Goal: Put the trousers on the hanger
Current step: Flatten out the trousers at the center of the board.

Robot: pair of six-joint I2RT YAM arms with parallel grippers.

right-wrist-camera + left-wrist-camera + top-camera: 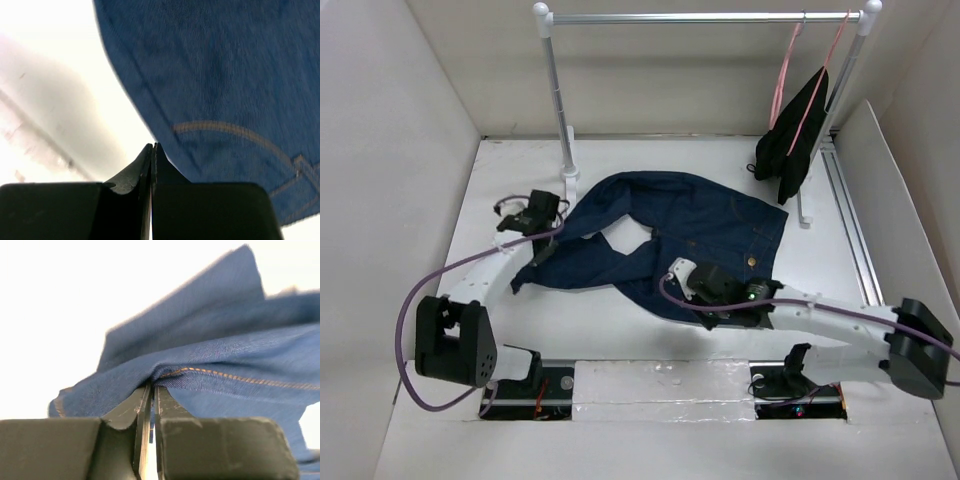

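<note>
The dark navy trousers [690,235] lie spread on the white table, waist to the right and legs to the left. My left gripper [545,245] is shut on a fold of a trouser leg; in the left wrist view the denim [220,355] bunches up over the closed fingertips [152,386]. My right gripper [705,312] is shut at the near edge of the trousers; in the right wrist view its tips [154,146] sit just beside the denim edge [220,90] with nothing seen between them. The empty pink hanger hangs on the rack, just left of the black garment.
A white clothes rack [700,17] stands at the back. At its right end hangs a pink hanger [785,70] draped with a black garment [795,140]. White walls close in the table on the left, back and right.
</note>
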